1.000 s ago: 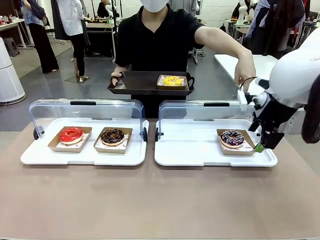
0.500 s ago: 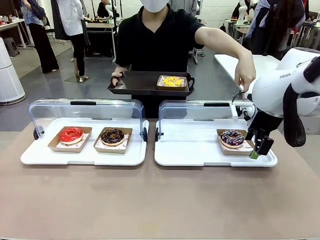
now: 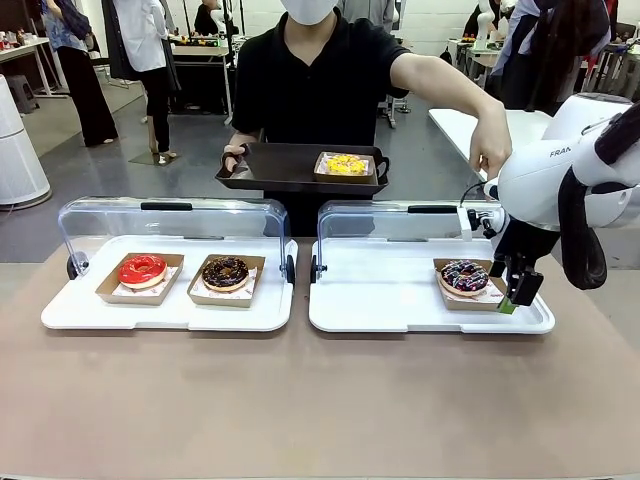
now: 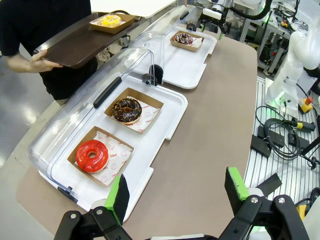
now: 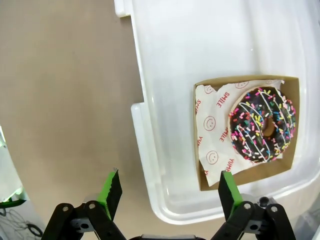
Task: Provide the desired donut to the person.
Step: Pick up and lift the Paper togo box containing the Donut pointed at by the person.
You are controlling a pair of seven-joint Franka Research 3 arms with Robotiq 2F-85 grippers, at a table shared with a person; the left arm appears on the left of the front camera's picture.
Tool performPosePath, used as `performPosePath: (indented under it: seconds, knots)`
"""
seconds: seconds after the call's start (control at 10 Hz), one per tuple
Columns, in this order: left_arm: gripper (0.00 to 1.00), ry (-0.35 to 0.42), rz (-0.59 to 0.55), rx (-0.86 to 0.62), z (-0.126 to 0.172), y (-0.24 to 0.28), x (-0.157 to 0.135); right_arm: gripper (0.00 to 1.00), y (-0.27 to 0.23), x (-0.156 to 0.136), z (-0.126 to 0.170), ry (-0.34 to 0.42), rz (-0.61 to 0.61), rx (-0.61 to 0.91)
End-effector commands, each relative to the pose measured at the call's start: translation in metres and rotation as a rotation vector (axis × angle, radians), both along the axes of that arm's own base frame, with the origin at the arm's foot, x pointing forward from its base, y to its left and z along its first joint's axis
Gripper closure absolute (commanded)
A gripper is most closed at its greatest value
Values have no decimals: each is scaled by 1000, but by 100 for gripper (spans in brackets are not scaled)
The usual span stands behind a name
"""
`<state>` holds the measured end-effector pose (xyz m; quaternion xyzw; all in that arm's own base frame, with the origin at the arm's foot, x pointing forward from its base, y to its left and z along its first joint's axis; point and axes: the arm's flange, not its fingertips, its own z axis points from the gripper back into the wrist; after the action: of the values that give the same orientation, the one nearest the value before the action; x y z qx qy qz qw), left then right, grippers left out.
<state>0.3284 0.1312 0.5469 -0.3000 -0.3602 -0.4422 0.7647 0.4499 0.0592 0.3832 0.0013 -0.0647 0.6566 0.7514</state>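
- The person (image 3: 320, 80) holds a brown tray (image 3: 270, 168) level at the far side. We judge it is kept there to receive a donut; a yellow donut (image 3: 345, 162) already sits at its right end.
- Their other hand (image 3: 492, 155) points down over the right tray (image 3: 400, 315), which we read as choosing the sprinkle donut (image 3: 464, 275).
- That donut lies in a box (image 5: 245, 176) at the right end of the right tray. The clear lid (image 3: 400, 222) is swung back, so the way in is free.
- The right gripper (image 3: 517, 300) hangs over the tray's right edge, just beside the box. Its jaws are released and grasp nothing.
- In the wrist view one finger is over the table (image 5: 65, 90) and the other is by the box's near corner. We think it must shift inward to take the box wall rather than the icing.
- The left gripper (image 4: 177, 192) is also released and empty, parked off the left tray's (image 4: 165, 125) corner.
- The red donut (image 3: 142, 269) and chocolate donut (image 3: 225, 272) rest there untouched.
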Motion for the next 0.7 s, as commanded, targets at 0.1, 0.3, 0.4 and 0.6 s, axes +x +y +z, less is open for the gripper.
performPosePath:
  seconds: [0.1, 0.3, 0.4, 0.6]
  knots:
    - [0, -18, -6, -17, -1, 1, 0, 0, -1, -3, -1, 0, 12, 18]
    - [0, -18, -6, -17, -1, 1, 0, 0, -1, 4, -7, -12, 5, -19]
    - [0, -18, -6, -17, -1, 1, 0, 0, -3, 12, -14, -4, -3, -20]
    - [0, -18, -6, -17, -1, 1, 0, 0, -8, 23, -20, -13, 4, -13]
